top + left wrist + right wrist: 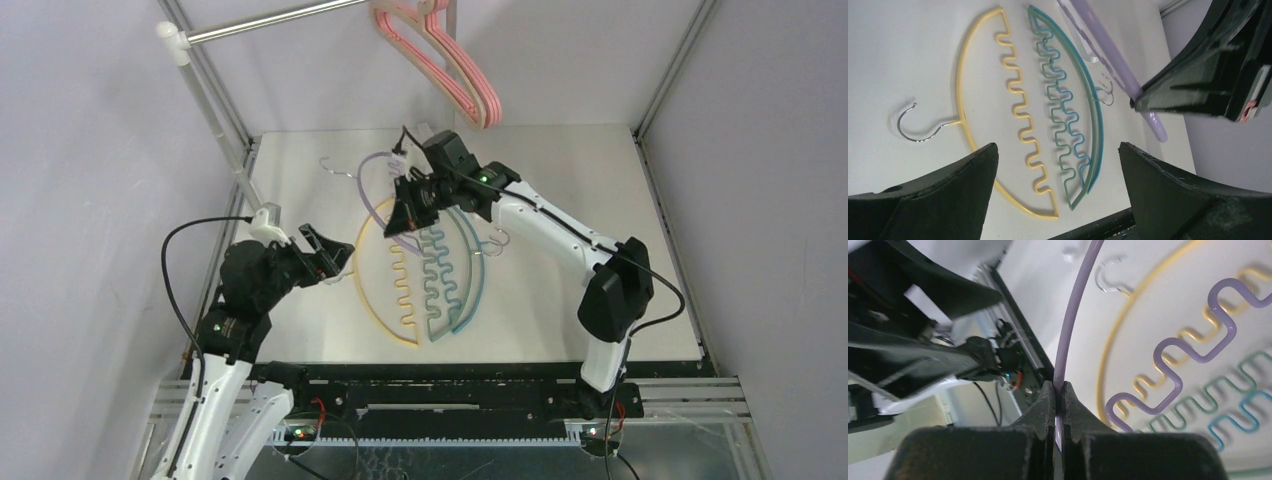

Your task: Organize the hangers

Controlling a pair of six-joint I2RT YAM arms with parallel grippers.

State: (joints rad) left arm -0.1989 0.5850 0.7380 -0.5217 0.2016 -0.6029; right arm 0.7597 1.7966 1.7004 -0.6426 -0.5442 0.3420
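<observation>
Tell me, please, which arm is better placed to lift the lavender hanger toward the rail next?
Right, probably. The right gripper is shut on the curved bar of the lavender hanger, while the left gripper stands open, holding nothing.

Between the jaws of the right gripper (1058,390), one hanger (1074,310); below them, three other hangers (435,275) side by side on the table (600,180), ahead of the left gripper (1058,150).
</observation>
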